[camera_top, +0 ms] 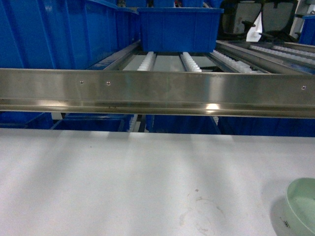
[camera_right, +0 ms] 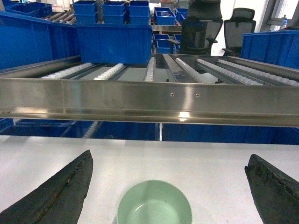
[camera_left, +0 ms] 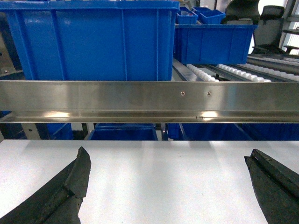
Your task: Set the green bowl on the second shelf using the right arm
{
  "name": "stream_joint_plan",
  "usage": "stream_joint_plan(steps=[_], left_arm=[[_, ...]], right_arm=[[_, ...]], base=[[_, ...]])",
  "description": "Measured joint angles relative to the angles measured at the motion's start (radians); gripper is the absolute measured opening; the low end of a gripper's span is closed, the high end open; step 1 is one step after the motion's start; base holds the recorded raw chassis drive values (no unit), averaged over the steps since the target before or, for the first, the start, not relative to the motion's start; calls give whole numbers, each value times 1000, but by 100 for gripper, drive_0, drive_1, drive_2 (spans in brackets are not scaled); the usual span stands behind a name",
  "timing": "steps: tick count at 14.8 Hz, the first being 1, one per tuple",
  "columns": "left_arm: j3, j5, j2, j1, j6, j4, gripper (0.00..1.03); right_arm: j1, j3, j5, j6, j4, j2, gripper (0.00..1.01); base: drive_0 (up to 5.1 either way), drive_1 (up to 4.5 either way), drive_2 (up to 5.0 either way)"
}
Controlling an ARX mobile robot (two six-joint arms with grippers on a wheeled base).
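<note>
The green bowl (camera_top: 301, 204) sits upright on the white tabletop (camera_top: 123, 182) at the front right, partly cut off by the edge of the head view. In the right wrist view the green bowl (camera_right: 154, 205) lies low between the two dark fingers, untouched. My right gripper (camera_right: 171, 155) is open, just above and behind the bowl. The second shelf (camera_top: 157, 88) shows as a shiny steel front rail with white roller tracks behind it, carrying a blue crate (camera_top: 179, 29). My left gripper (camera_left: 168, 152) is open over bare tabletop with nothing in it. Neither gripper appears in the head view.
A large blue crate (camera_left: 93, 42) fills the shelf's left side, with a smaller one (camera_left: 212, 42) further back. More blue crates (camera_top: 182, 124) stand below the rail, behind the table's far edge. Black office chairs (camera_right: 219, 30) are far behind.
</note>
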Motion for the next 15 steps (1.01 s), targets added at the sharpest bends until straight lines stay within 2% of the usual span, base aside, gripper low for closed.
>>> stream_joint_plan(steps=[11, 12, 13, 14, 15], left_arm=[[0, 0, 0, 0, 0, 0, 98], [0, 0, 0, 0, 0, 0, 98], [0, 0, 0, 0, 0, 0, 98], [0, 0, 0, 0, 0, 0, 98], [0, 0, 0, 0, 0, 0, 98]], right_arm=[[0, 0, 0, 0, 0, 0, 98], [-35, 2, -63, 16, 76, 42, 98], [-127, 46, -156, 64, 205, 218, 98], [-218, 131, -227, 129, 348, 488, 98], [-256, 205, -262, 140, 443, 716, 98]], base=[[0, 0, 0], [0, 0, 0], [0, 0, 0], [0, 0, 0], [0, 0, 0]])
